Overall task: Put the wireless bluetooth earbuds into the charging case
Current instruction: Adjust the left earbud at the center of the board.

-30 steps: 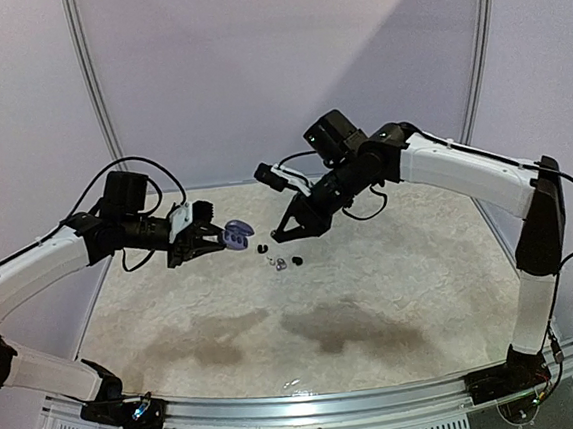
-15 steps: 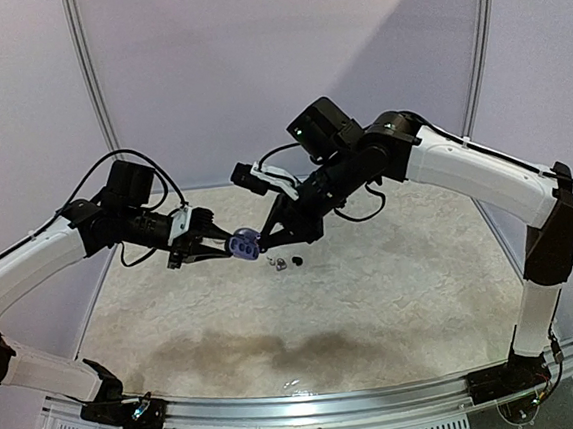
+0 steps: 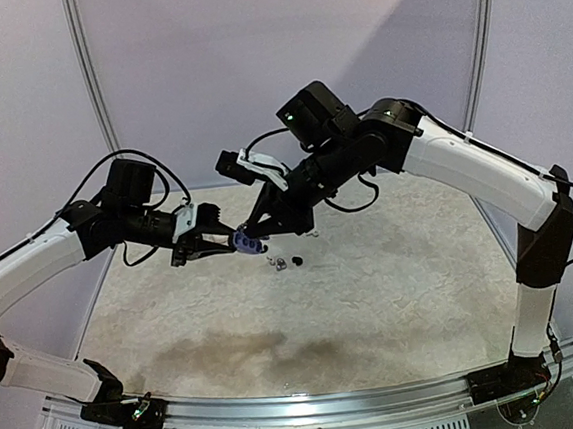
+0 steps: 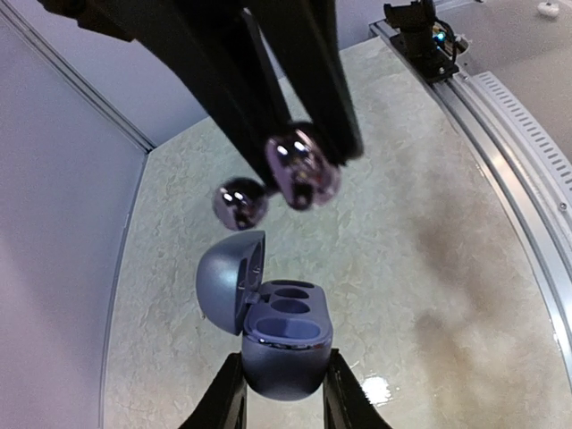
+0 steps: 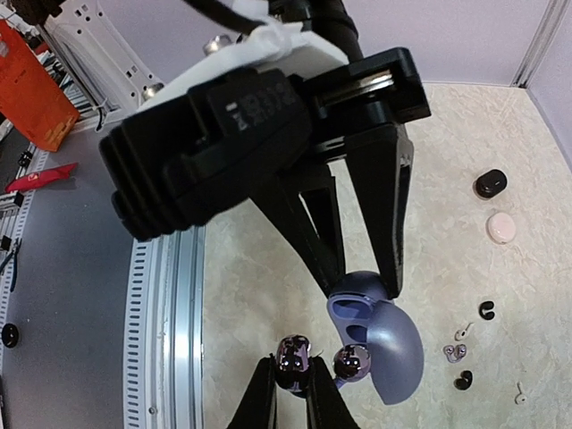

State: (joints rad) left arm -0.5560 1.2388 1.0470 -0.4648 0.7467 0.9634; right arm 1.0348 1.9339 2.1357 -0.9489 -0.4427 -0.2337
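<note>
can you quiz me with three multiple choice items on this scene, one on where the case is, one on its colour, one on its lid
1. Where is the charging case?
A. lying on the table
B. held in the left gripper
C. held in the right gripper

2. What colour is the case?
A. blue-purple
B. orange
C. white

3. What state is the case lid in?
A. shut
B. removed
C. hinged open

Answers:
1. B, the left wrist view shows the case clamped between that gripper's fingers, above the table.
2. A, its shell looks blue-purple in both wrist views.
3. C, the lid stands up to one side and the empty sockets show, with the earbud in the right gripper just above.
</note>
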